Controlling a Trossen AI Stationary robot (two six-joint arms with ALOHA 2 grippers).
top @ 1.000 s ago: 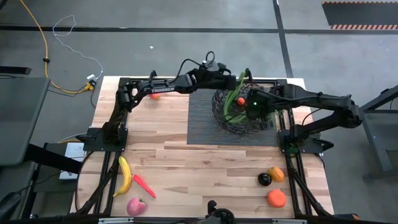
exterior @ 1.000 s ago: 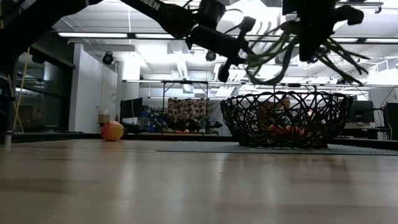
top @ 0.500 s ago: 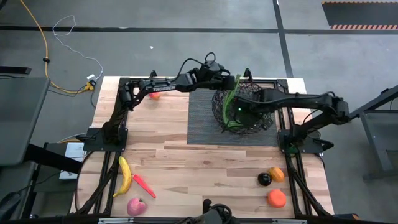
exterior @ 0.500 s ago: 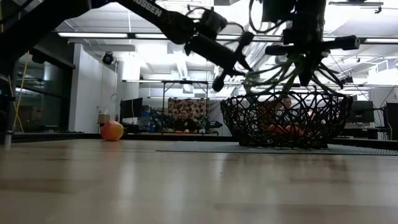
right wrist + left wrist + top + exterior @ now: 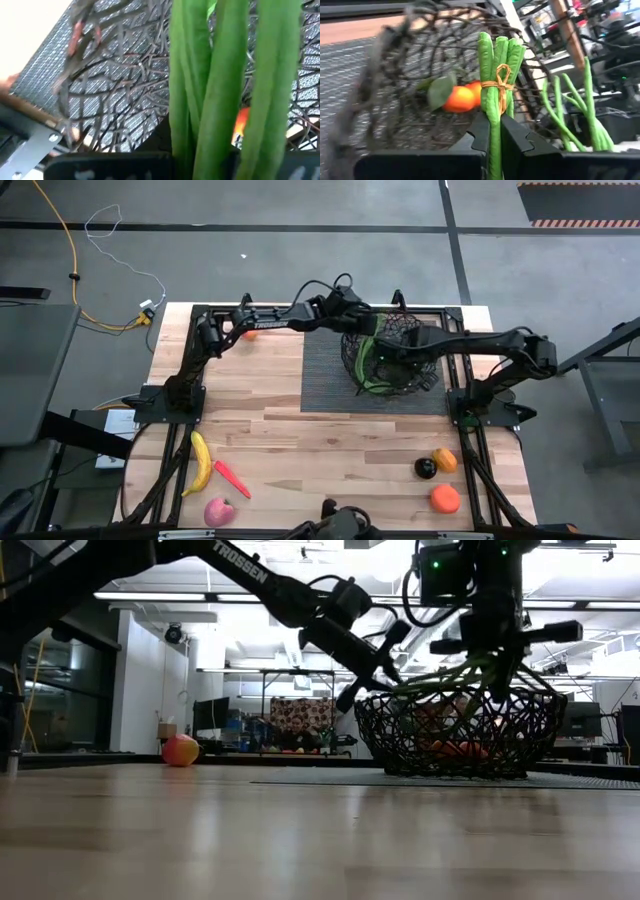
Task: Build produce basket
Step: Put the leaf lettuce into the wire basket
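A bundle of long green beans (image 5: 366,358) hangs over the black wire basket (image 5: 405,352), which stands on the dark ribbed mat (image 5: 325,375). My left gripper (image 5: 492,134) is shut on the bundle's tied end above the basket's left rim. My right gripper (image 5: 490,652) is shut on the beans' loose part over the basket's middle. Orange round fruits (image 5: 462,98) lie in the basket. A banana (image 5: 201,463), a carrot (image 5: 231,478) and an apple (image 5: 219,512) lie at the near left. A dark round fruit (image 5: 425,468) and two oranges (image 5: 445,499) lie at the near right. My left gripper pinches the bundle between its two fingers just behind the band (image 5: 501,82) that ties it (image 5: 493,117). The fingers slant down from the table's far left, and the beans stick out past the fingertips. The bundle is clear of the table. My right gripper holds the beans' loose stretch (image 5: 225,100) from above, fingers pointing down. The gripper itself hides the place of contact. The loose ends (image 5: 440,682) fan out below it at the height of the basket's rim (image 5: 460,695).
A red-yellow round fruit (image 5: 248,333) lies on the table's far left, also in the low view (image 5: 180,750). Bare wood spans the table's middle, between the mat and the near fruits.
Both grippers have come down toward the basket with the bean bundle. My right gripper has come almost straight down, over the basket's middle. The beans' loose ends have dropped from well above the basket to its rim.
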